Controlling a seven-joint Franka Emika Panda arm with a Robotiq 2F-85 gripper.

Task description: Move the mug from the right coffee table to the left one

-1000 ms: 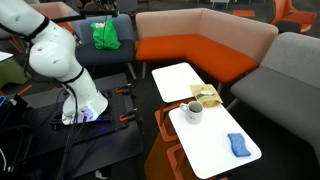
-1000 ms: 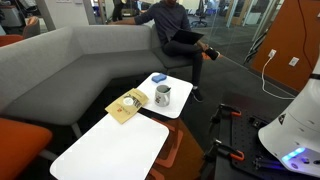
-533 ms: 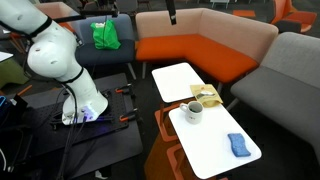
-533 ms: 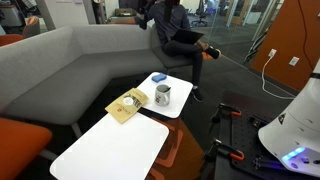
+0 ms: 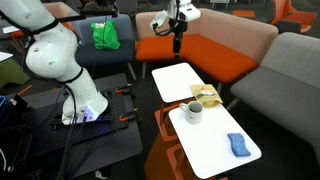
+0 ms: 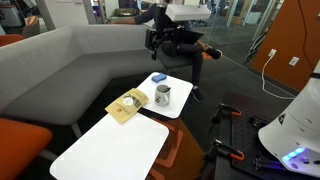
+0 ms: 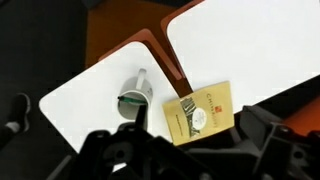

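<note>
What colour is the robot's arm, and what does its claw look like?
The arm is white and smooth, built from fat rounded sections. It rises from a white base with a small bluish-purple light. The gripper at the end is black, under a white wrist piece. In the wrist view it shows only as dark, blurry shapes.

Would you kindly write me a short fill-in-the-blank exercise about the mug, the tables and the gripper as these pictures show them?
1. The mug shares its white table with a ___ pad.
2. The gripper hangs high above the tables and holds ___.
3. On the dark chair lies a ___ bag.

Missing words: blue; nothing; green.
</note>
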